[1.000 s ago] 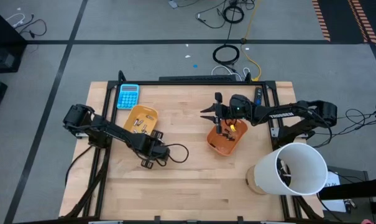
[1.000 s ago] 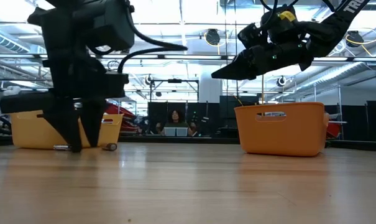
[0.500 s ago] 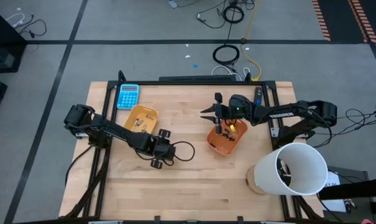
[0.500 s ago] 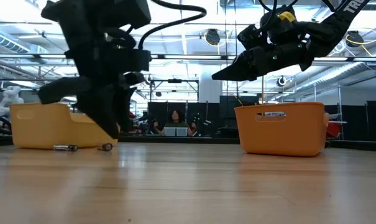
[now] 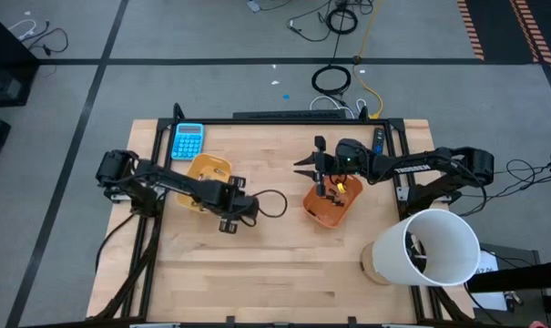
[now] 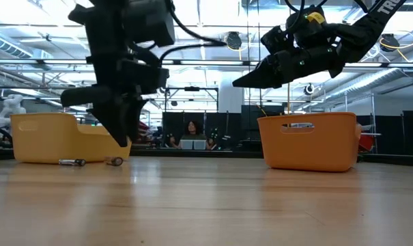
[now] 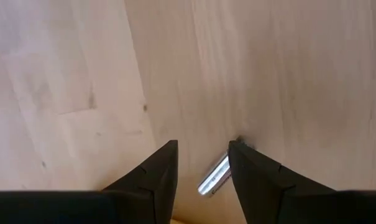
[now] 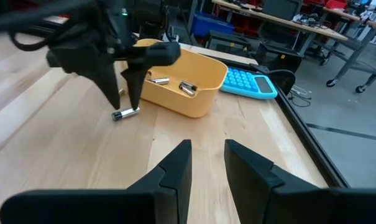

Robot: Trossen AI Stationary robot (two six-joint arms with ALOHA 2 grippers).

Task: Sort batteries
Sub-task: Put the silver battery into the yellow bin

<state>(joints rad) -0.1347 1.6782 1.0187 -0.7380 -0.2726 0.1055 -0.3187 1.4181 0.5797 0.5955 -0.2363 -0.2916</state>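
My left gripper (image 7: 203, 146) hangs open above the table (image 5: 284, 255), just right of the yellow tray (image 5: 205, 173), fingers pointing down. A silvery battery (image 7: 214, 177) lies on the wood beneath its fingers, untouched, and the same battery (image 8: 125, 114) shows in the right wrist view. The low view shows two batteries (image 6: 73, 162) lying in front of the yellow tray (image 6: 56, 137). More silvery batteries (image 8: 188, 87) lie inside that tray. My right gripper (image 5: 302, 167) waits mostly shut, high above the orange tray (image 5: 331, 199), which holds small dark pieces.
A blue calculator (image 5: 188, 140) lies at the far left, beyond the yellow tray. A big white bucket (image 5: 427, 248) stands at the table's right near corner. Bare wood stretches across the near half of the table between the two trays.
My left gripper has risen off the table beside the battery and moved toward the far edge and a little right, carrying nothing. The batteries have stayed on the wood in front of the yellow tray.
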